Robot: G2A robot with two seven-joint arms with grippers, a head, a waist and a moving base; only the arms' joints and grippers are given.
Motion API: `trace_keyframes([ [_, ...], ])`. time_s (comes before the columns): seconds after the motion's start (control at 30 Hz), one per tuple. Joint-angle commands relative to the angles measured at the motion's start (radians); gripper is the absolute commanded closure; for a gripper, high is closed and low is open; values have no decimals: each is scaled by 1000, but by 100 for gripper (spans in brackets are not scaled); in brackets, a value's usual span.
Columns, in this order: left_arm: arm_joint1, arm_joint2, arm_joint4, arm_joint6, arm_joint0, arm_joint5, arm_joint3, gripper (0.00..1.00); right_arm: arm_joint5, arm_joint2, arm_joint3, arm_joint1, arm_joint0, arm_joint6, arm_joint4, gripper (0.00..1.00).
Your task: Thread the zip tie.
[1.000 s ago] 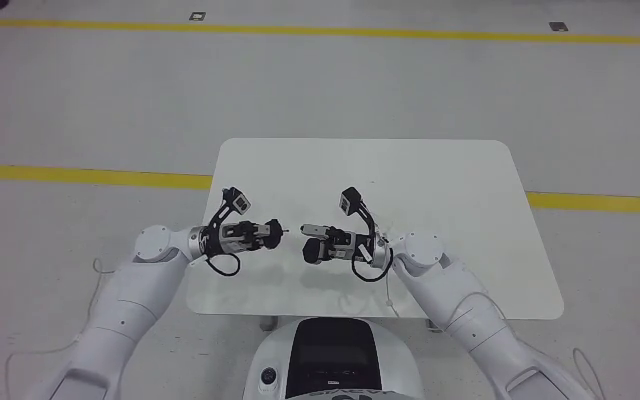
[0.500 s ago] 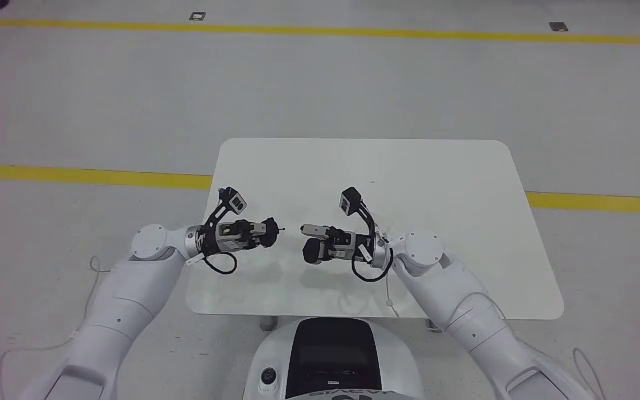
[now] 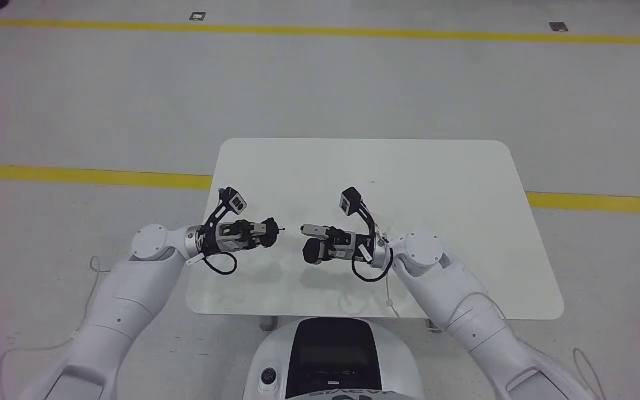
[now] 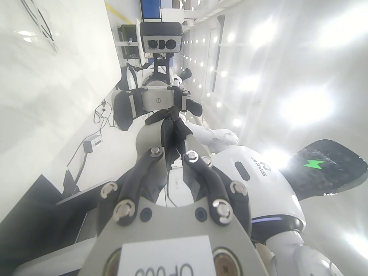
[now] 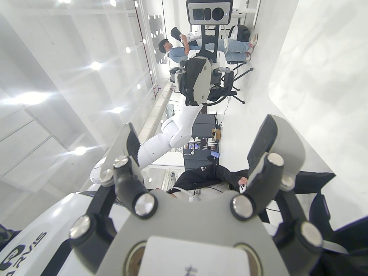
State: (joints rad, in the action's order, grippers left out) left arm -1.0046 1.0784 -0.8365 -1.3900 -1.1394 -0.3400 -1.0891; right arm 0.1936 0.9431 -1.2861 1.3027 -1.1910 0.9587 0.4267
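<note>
Both arms are held above the near-left part of the white surface (image 3: 430, 180), with the claws facing each other, near but not touching. The left claw (image 3: 272, 231) is closed down on a black zip tie (image 4: 172, 133). In the left wrist view the fingers (image 4: 149, 136) pinch the tie between them, and its free end points toward the right claw (image 3: 305, 242). The tie is clear of the surface. The right claw (image 5: 199, 133) is spread wide, its pads (image 5: 258, 142) well apart with nothing between them. Loose ties (image 4: 36, 18), also black, lie flat on the surface farther off.
</note>
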Motion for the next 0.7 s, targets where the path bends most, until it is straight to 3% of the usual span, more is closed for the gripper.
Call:
trace_keyframes([
  [0.0, 0, 0, 0, 0, 0, 0, 0, 100, 0, 0, 0, 0, 0, 0, 0, 0],
  [0.57, 0, 0, 0, 0, 0, 0, 0, 100, 0, 0, 0, 0, 0, 0, 0, 0],
  [0.67, 0, 0, 0, 0, 0, 0, 0, 100, 4, 24, -7, -7, -17, -34, -18, 0],
])
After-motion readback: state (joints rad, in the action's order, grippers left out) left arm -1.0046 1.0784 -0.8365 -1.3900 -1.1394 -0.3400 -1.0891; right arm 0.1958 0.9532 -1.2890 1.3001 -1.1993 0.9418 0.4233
